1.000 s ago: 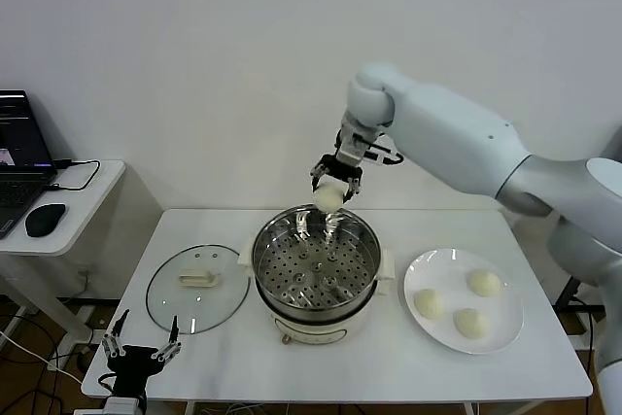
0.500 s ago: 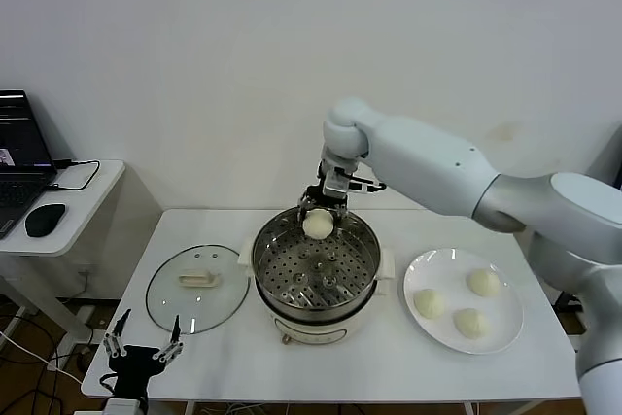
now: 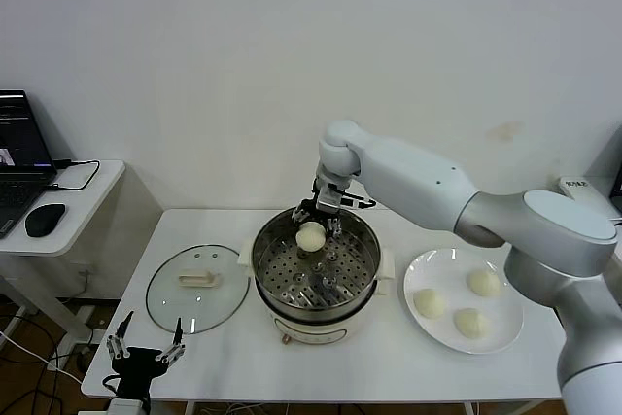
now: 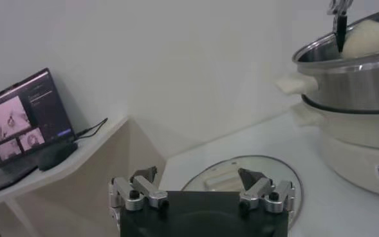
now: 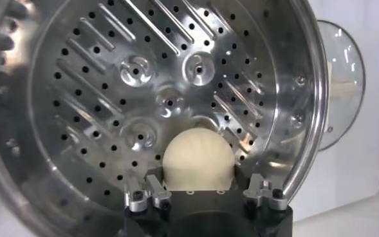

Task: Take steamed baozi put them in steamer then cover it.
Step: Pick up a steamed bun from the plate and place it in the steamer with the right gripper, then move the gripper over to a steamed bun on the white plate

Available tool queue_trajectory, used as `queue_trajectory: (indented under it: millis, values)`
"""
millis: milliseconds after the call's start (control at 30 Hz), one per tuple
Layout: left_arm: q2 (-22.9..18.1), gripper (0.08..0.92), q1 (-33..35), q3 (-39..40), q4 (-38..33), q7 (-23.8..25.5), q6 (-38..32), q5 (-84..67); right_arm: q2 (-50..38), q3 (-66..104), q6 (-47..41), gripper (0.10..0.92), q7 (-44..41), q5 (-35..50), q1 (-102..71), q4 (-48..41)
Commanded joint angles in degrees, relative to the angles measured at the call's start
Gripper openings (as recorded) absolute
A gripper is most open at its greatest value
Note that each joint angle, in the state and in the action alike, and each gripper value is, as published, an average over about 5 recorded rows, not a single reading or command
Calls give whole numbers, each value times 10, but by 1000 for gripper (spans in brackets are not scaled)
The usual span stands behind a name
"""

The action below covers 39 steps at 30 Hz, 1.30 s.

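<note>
Lowered from above the rim, one baozi [image 3: 311, 234] is being held clamped by the right gripper [image 3: 320, 220] inside the steamer [image 3: 316, 269], best released only once seated on the tray.

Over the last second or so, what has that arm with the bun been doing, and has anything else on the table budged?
The right claw, shut on one baozi, moved toward the robot's left and down, from above the steamer's far rim to inside the pot, over the perforated tray. It has not let go. The three baozi on the plate, the cover and the open, idle left claw stayed put.
</note>
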Motion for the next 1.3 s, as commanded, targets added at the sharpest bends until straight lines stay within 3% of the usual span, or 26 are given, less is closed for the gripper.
queue_trajectory:
  millis: [33,233,467,633,767,1000,1133,1300]
  values:
    - [-3,823,-3,10,4,0,-1,3,9,6,-3,670,15,-8,-12,-27]
    - [-2,823,-5,11,9,-1,-1,3,8,5,-8,671,15,-6,-15,-28]
    - [-2,823,-7,15,10,0,0,2,-4,6,-24,798,15,15,-5,-15]
    - [2,823,-6,15,6,5,3,1,-34,17,-55,822,0,79,18,23]
    - [7,823,-6,14,2,9,5,-2,-95,28,-150,823,-32,168,50,74]
    - [16,823,-10,27,-1,9,5,-3,-257,-1,-400,823,-33,349,111,173]
    - [26,823,-10,36,0,10,5,-3,-334,14,-524,823,-33,400,112,223]
    - [34,823,-9,46,0,11,6,-2,-409,28,-591,823,-47,396,99,262]
